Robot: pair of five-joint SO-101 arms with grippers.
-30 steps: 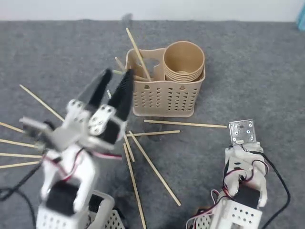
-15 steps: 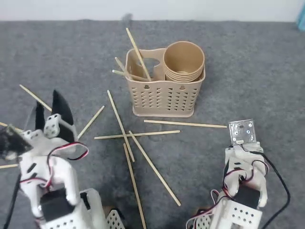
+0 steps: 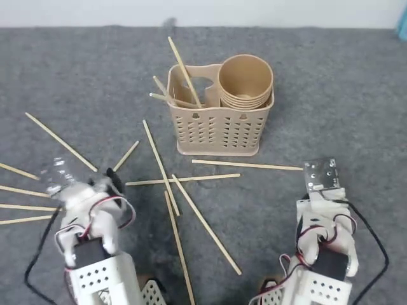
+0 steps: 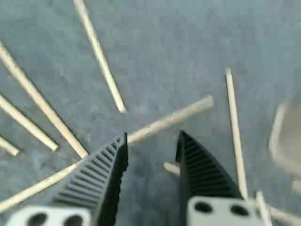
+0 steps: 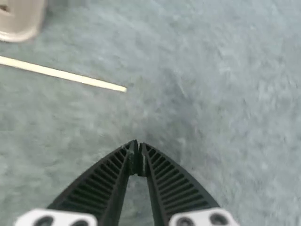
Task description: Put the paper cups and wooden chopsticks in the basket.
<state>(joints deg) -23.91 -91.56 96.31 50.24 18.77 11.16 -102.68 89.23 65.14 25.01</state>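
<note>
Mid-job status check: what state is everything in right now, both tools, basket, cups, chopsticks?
Left tool: open, empty, above loose chopsticks.
Right tool: shut, empty, over carpet.
Basket: upright on the carpet.
Paper cups: stacked, inside the basket.
Chopsticks in basket: leaning, ends sticking out.
Loose chopsticks: lying flat on the carpet, outside the basket.

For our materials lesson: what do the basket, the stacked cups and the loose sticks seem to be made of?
The basket: probably moulded plastic, matte beige; rows of even slots suggest it. The stacked cups: likely paper, matte tan, with thin nested rims. The sticks: apparently bare wood or bamboo, pale and dull, thin and straight.
</note>
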